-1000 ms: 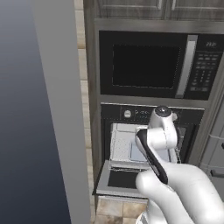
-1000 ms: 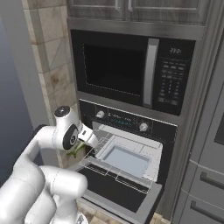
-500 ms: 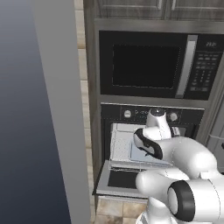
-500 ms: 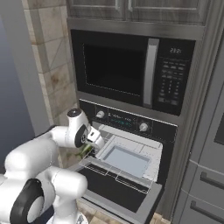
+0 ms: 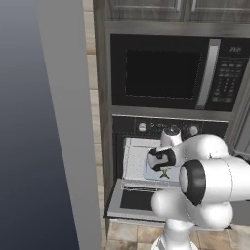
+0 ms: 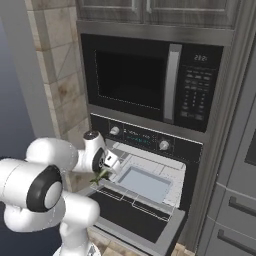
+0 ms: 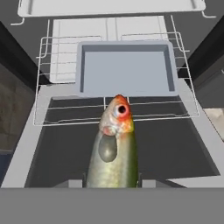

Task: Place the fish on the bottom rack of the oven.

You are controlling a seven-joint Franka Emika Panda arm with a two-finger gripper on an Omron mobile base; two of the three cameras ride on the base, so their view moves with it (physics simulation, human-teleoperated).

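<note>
Jaws closed on the fish [image 7: 114,148]: in the hand view it rises from the bottom centre of the frame, orange head uppermost, greenish body between the two dark finger tips [image 7: 140,180], which barely show at either side of it. Beyond its head, in the upper half of the frame, a wire rack [image 7: 52,114] is pulled out over the dark glass of the dropped door [image 7: 175,148], and a flat pale grey-blue tray [image 7: 127,68] sits on that rack. Whether this is the bottom rack I cannot tell for certain from this angle, though another pale shelf [image 7: 109,6] runs along the top edge of the frame.

From the left base view, the oven [image 5: 168,129] stands in the centre right, under the black microwave [image 5: 171,68], with its door [image 5: 132,200] folded down at the lower middle. The white arm [image 5: 205,180] covers the lower right, and the gripper [image 5: 163,168] hangs in front of the open cavity, just over the tray [image 5: 154,172]; a small green fleck there is the fish [image 5: 164,173].

From the right base view, the arm [image 6: 45,185] fills the lower left, and the gripper [image 6: 103,172] sits at the left edge of the pulled-out rack [image 6: 150,202]. The fish [image 6: 99,174] hangs beneath it, just beside the tray [image 6: 145,184] and above the open door [image 6: 130,220].
</note>
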